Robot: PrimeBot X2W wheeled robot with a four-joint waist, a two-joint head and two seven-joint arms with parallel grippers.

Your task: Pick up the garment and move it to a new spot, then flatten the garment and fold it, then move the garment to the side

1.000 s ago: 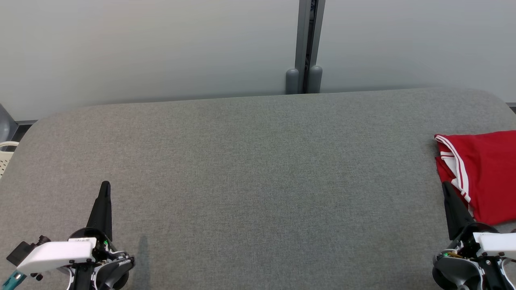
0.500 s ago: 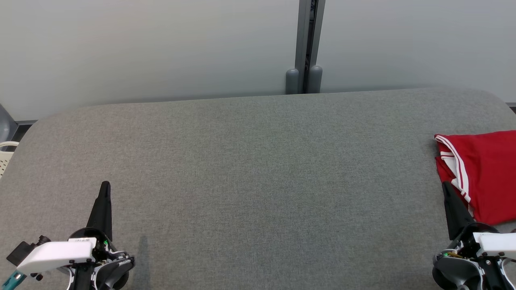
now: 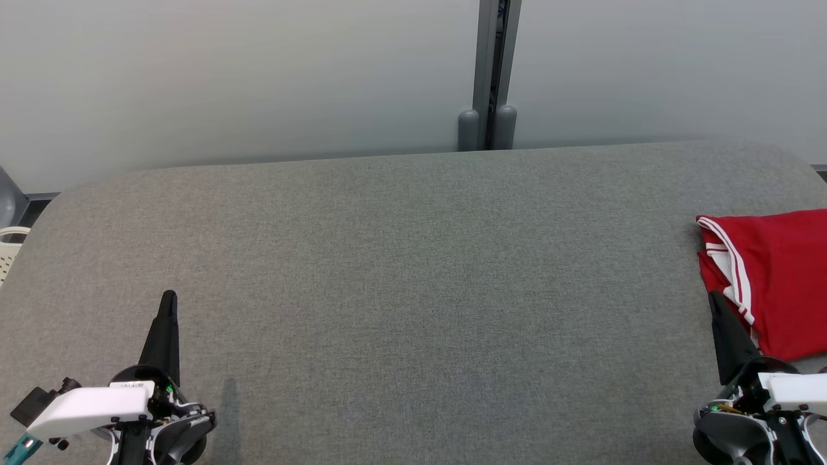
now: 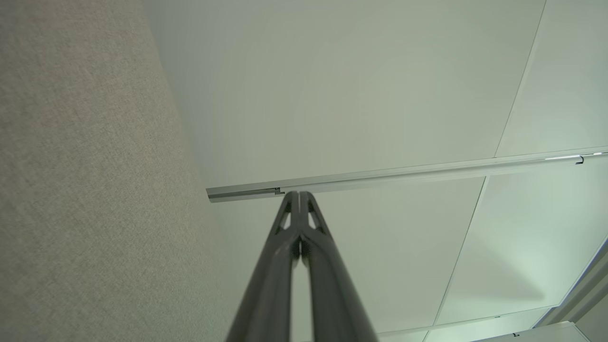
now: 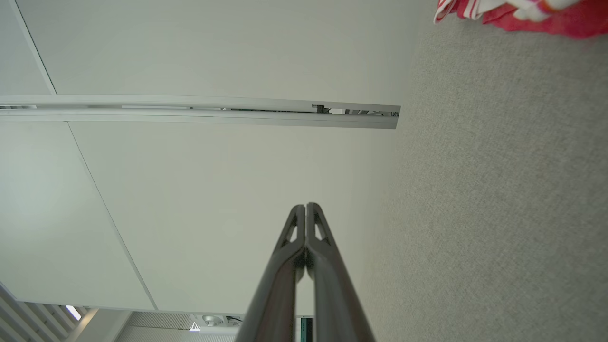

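Observation:
A red garment point(image 3: 778, 278) with white stripe trim lies folded flat at the far right of the grey fabric table point(image 3: 413, 290), running off the head view's right edge. Its edge also peeks into the right wrist view as the garment point(image 5: 513, 12) at the top right. My right gripper point(image 3: 713, 298) rests at the lower right, shut and empty, its tip just beside the garment's near left corner. At the lower left, my left gripper point(image 3: 168, 297) is shut with nothing in it, far from the garment. Both wrist views show the fingers pressed together: left gripper point(image 4: 299, 194), right gripper point(image 5: 305, 205).
A pale wall with a grey vertical post point(image 3: 489, 74) stands behind the table's far edge. A white basket's rim point(image 3: 10, 248) peeks in past the table's left edge. The middle of the table is bare grey cloth.

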